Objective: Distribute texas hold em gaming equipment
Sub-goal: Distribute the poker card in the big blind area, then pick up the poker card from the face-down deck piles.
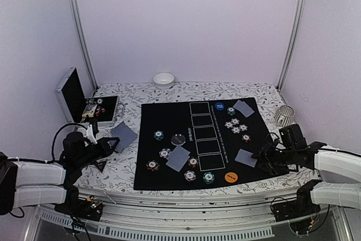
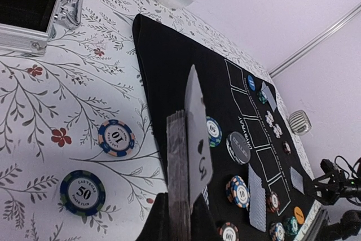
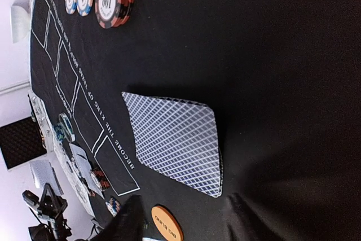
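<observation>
My left gripper point(image 1: 113, 145) is shut on a deck of grey-blue-backed cards point(image 2: 179, 179), held on edge over the mat's left border. One card point(image 2: 197, 134) leans out of the deck, showing its face. Two blue chips, a 10 point(image 2: 116, 137) and a 50 point(image 2: 82, 192), lie on the floral cloth beside it. My right gripper point(image 1: 264, 159) is open and empty just right of a face-down card pile point(image 3: 175, 139), with the orange button disc point(image 3: 166, 223) on the mat nearby. More card piles point(image 1: 178, 158) point(image 1: 243, 108), chips point(image 1: 236, 125) and the dealer button point(image 1: 178, 139) lie on the black mat point(image 1: 169, 111).
The open silver case point(image 1: 84, 103) stands at the back left, with a white bowl point(image 1: 163, 79) at the back centre. A white ribbed cup point(image 1: 285, 115) stands right of the mat. A blue button disc point(image 1: 219, 106) lies at the mat's far side.
</observation>
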You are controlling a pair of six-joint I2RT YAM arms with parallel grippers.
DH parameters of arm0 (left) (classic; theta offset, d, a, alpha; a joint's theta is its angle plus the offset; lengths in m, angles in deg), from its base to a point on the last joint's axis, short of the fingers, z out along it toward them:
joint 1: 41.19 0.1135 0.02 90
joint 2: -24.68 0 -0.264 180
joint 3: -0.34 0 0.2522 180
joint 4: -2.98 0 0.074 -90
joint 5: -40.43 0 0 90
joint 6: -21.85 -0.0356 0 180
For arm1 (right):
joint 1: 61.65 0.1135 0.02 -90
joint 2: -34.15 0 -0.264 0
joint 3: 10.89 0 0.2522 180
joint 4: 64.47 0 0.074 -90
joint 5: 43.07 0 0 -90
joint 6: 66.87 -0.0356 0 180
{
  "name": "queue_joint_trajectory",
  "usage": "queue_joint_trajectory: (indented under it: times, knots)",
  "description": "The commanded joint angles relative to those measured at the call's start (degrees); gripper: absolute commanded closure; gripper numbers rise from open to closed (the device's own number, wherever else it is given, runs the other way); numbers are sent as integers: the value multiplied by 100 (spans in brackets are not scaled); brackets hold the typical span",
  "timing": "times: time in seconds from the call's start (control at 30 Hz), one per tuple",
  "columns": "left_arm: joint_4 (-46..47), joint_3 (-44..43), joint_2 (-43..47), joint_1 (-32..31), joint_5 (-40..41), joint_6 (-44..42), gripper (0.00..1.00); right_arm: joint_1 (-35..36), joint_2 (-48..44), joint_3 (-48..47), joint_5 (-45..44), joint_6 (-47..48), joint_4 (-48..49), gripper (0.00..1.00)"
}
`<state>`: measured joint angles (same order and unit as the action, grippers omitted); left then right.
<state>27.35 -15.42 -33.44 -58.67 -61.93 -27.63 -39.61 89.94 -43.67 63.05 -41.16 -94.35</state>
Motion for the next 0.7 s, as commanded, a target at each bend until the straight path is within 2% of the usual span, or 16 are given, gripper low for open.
queue_joint_trajectory:
  times: [0.0, 0.03, 0.1, 0.23, 0.33, 0.43, 0.53, 0.63, 0.67]
  knots:
    - [-134, -201, 211, 59, 28, -102, 100, -52, -489, 183, -358, -597, -316, 31]
    - [-185, -216, 256, 52, 49, -112, 100, -54, -678, 169, -516, -789, -476, 23]
    - [-259, -250, 378, 52, 70, -150, 100, -57, -1136, 64, -993, -1020, -909, 0]
    - [-338, -330, 570, 53, 23, -255, 100, -68, -1972, -409, -2131, -1071, -1553, 1]
    - [-247, -368, 601, 60, -141, -288, 100, -67, -1963, -926, -2652, -581, -1586, 1]
    - [-42, -412, 621, 56, -409, -277, 100, -68, -1323, -1824, -2796, 514, -1312, 1]
    - [183, -455, 689, 49, -771, -263, 100, 100, -381, -2651, -2423, 1779, -763, 1]
    - [346, -493, 800, 47, -1081, -327, 100, 915, 582, -3381, -2510, 2945, -61, 1]
    - [366, -519, 848, 39, -1204, -363, 100, 1452, 911, -3635, -2704, 3343, 143, 1]
